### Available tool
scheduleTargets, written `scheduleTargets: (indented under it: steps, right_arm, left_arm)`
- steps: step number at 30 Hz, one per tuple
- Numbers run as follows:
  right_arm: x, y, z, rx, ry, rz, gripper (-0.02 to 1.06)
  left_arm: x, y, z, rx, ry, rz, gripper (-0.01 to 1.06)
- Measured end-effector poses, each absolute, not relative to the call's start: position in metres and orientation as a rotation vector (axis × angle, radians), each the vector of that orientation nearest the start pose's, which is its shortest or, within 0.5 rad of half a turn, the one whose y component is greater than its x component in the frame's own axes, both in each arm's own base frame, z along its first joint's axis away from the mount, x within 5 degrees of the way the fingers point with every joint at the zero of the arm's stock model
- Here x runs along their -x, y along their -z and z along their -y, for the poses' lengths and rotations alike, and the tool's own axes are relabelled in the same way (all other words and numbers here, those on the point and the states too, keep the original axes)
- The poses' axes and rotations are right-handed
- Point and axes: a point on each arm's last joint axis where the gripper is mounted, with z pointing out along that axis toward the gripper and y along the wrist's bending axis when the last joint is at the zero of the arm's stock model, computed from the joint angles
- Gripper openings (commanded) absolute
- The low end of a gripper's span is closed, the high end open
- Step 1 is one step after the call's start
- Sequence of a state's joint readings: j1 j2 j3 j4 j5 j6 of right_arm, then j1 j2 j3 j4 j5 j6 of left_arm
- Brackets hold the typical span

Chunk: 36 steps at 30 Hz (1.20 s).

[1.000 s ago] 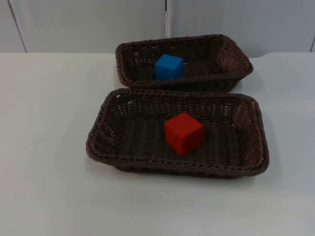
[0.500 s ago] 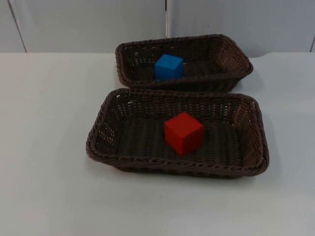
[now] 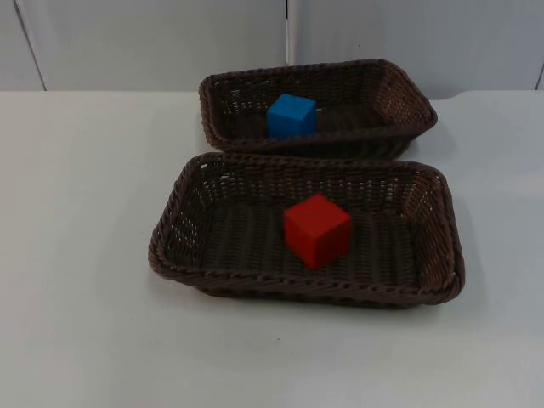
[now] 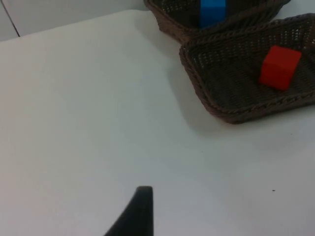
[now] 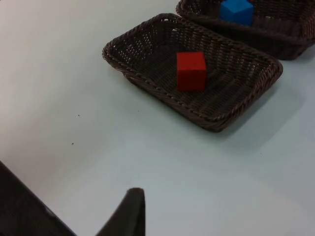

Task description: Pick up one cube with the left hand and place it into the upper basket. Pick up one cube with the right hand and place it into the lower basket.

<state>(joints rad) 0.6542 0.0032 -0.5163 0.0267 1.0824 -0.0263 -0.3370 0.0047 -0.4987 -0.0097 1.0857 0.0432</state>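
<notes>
Two baskets sit on the table (image 3: pixel 76 255), one behind the other, their long rims just touching. The upper basket (image 3: pixel 406 102) lies close to the table's far edge by the partition wall (image 3: pixel 153 42), with a cube (image 3: pixel 291 116) left of its middle. The lower basket (image 3: pixel 183 223) holds another cube (image 3: pixel 317 230) near its centre.

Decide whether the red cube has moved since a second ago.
No. In the top view the red cube sits at the same spot inside the lower basket, just as before.
</notes>
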Motion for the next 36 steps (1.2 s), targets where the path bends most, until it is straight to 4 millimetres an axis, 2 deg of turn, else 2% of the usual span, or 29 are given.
scheduleTargets:
  steps: [36]
  right_arm:
    - [0.007, -0.2801, 0.0027, 0.696, -0.42, -1.959, 1.05]
  left_arm:
    - [0.0051, -0.2749, -0.001, -0.398, 0.189, -2.042, 1.05]
